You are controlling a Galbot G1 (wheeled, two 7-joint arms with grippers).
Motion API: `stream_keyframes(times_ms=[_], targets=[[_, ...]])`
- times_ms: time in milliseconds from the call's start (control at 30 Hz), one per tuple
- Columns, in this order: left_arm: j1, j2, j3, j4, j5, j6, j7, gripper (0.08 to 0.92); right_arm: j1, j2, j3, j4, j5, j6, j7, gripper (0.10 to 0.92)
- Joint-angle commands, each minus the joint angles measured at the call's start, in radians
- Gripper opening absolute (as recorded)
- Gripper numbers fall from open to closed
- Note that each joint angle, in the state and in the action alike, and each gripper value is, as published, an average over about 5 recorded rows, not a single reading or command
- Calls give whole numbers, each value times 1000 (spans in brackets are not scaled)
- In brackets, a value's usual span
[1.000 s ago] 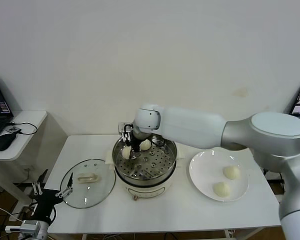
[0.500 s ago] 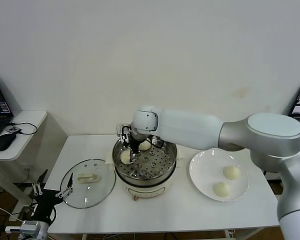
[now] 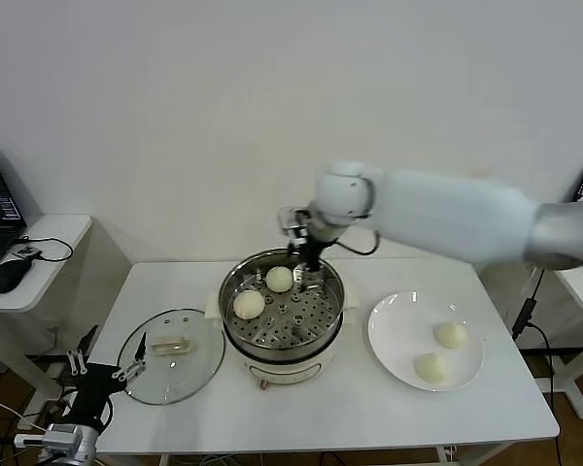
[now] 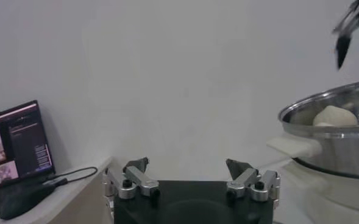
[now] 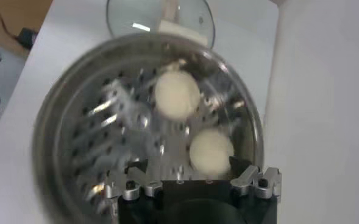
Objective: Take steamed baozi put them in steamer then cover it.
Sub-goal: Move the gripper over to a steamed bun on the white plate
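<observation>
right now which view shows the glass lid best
The head view: the whole cover lies flat on the table, left of the steamer, handle up. The right wrist view catches only part of it beyond the pot. The left wrist view does not show it.

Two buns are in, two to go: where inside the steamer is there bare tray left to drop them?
The steamer tray is bare across its front and right, the side toward the plate. Its back-left is crowded: two baozi sit there, with the open right gripper above the back rim.
</observation>
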Motion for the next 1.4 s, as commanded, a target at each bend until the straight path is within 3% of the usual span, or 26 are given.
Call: stream_keyframes(times_ms=[33,300,600,900,1400], targets=[[-2,6,4,3,2,0,0,823,143,-416,-76,260,-154,113,-104,823],[3,0,15,-7,20,5,2,823,-27,-593,-46,315,-322,134,-92,823],[14,-11,22,5,45,6,3,823,-458,-709,262,278,-460,154,-70,823],[20,-22,19,-1,69,18,5,823,-844,-660,558,198,-532,172,-60,823],[29,-35,4,9,78,19,8,823,-906,-510,586,42,-568,181,-38,823]])
